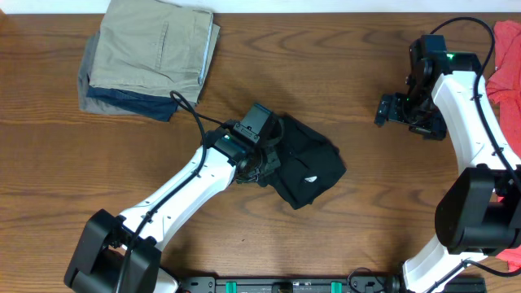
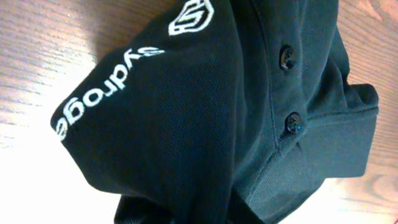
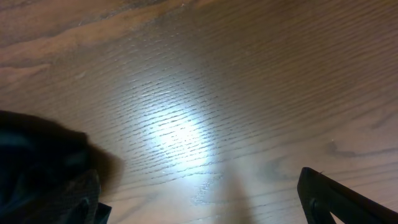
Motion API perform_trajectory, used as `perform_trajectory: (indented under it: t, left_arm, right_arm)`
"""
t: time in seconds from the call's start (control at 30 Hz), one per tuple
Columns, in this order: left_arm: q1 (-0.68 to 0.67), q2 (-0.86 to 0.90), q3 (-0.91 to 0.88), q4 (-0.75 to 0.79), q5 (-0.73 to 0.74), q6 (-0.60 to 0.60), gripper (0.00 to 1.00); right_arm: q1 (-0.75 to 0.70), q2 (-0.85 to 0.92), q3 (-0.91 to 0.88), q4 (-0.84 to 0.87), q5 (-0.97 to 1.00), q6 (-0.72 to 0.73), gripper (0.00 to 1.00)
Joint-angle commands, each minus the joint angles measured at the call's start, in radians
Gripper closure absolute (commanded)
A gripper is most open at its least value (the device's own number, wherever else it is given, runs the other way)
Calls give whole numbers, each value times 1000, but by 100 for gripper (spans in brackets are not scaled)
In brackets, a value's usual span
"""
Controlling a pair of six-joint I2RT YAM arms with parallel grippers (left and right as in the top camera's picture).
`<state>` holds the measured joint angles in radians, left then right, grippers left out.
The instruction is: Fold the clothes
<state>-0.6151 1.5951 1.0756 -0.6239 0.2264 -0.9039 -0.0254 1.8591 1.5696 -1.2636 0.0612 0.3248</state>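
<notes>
Shirt: black shirt [image 1: 309,167] hangs bunched from the left gripper above the middle of the table [image 1: 326,57], with a small white mark showing on top.
Shirt up close: from the left wrist, the fabric fills nearly the whole view, with white lettering [image 2: 102,84] running along one fold, a white logo [image 2: 191,17] above it, and two dark buttons [image 2: 287,57] down the placket.
Left gripper: left gripper [image 1: 264,163] sits at the shirt's left edge, pressed in among the cloth; its fingers are nearly closed on the fabric.
Right gripper: right gripper [image 1: 389,110] is low over bare wood, well apart from the shirt, its fingers [image 3: 342,196] spread wide with nothing between them.
Far left corner: folded khaki garment [image 1: 155,45] rests on a blue-grey garment [image 1: 122,99].
Right edge: red garment [image 1: 506,57] lies beside the right arm.
</notes>
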Motion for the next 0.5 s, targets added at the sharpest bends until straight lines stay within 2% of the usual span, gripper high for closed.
perform_trajectory:
  t: [0.0,0.17,0.3,0.47]
  left_arm:
    - [4,-3,11,-2,10,13,83]
    - [2,5,8,3,10,13,83]
    - [2,21,8,32,10,13,94]
    - [2,61,8,66,9,15,94]
  right_arm:
    - [-5,-7,2,0,13,-11,1]
    - [-5,-7,2,0,13,-12,1]
    - [-5,-7,2,0,13,-11,1]
    - [-5,-7,2,0,13,-12,1]
